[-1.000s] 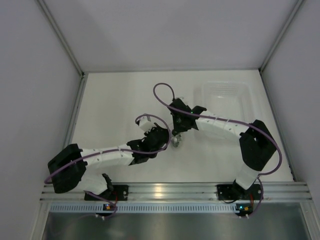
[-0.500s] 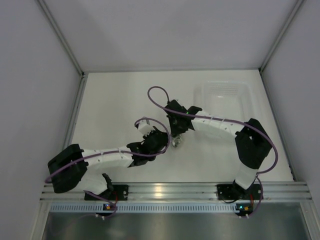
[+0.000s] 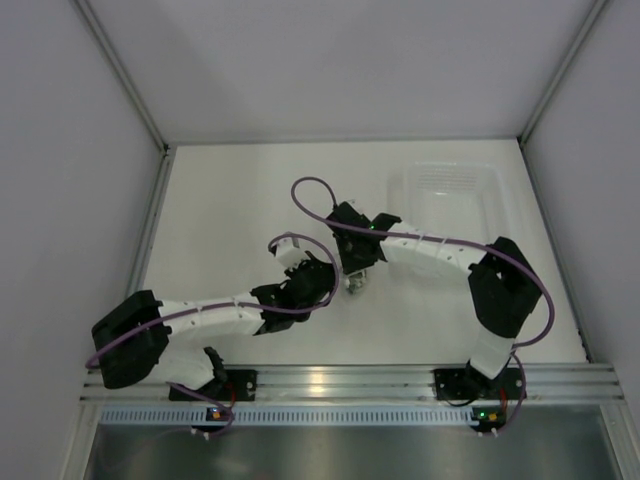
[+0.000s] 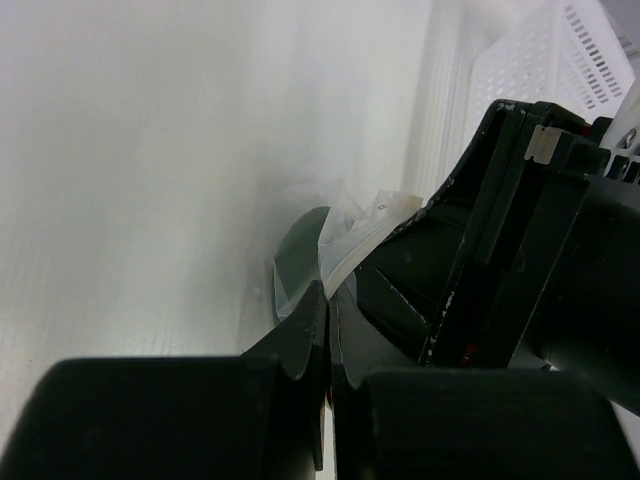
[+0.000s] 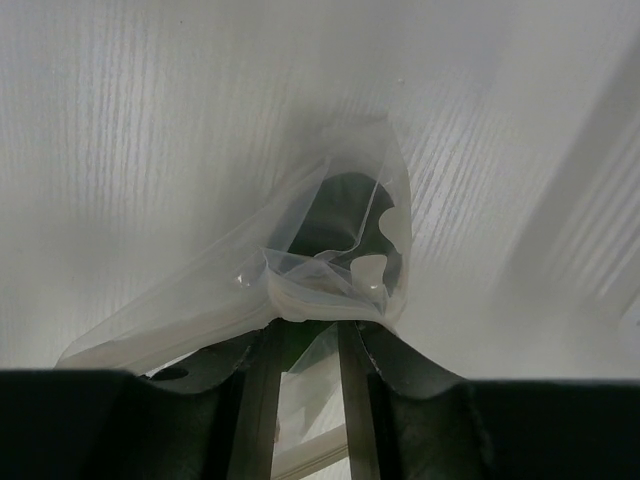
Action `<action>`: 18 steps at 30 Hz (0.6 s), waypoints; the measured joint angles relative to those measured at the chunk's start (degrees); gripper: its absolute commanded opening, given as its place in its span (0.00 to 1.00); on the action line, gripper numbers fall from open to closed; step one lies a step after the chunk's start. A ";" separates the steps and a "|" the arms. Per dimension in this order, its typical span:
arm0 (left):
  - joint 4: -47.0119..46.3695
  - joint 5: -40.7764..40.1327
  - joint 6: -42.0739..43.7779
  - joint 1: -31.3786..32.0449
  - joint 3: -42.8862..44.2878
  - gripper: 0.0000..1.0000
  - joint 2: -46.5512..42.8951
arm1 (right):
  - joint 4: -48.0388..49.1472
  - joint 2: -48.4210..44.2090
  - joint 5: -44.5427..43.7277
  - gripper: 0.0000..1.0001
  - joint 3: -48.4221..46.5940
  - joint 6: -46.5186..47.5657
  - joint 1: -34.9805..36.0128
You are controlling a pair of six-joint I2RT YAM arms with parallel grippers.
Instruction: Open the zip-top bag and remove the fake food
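The zip-top bag, a small clear pouch, sits between my two grippers at mid-table. My left gripper is shut on its edge from the left; in the left wrist view the jaws pinch clear plastic. My right gripper comes in from the right and above, its fingers opening a little at the bag's thick top edge. The fake food, a dark green oval, lies inside the bag. It also shows in the left wrist view, behind the plastic.
A larger clear rigid tray stands at the back right, behind the right arm; its slotted wall shows in the left wrist view. White walls enclose the table on three sides. A purple cable loops above each wrist.
The right wrist has moved a little to the left and nearer the left gripper, its cable loop with it. The left gripper has edged forward. The bag stays between them.
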State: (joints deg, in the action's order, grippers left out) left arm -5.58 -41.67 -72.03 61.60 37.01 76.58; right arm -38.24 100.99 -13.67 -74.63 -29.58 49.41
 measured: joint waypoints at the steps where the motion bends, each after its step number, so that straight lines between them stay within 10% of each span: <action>1: -0.02 0.00 0.22 0.00 0.00 0.00 0.00 | -0.02 0.00 0.07 0.32 0.00 0.07 0.00; 18: 0.09 1.01 2.01 0.44 0.35 0.00 0.07 | 0.57 -0.39 -1.31 0.46 2.64 0.00 1.44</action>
State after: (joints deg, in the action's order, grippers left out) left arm -5.50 -40.66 -70.02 62.04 37.36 76.64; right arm -37.67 100.60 -14.98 -71.99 -29.58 50.85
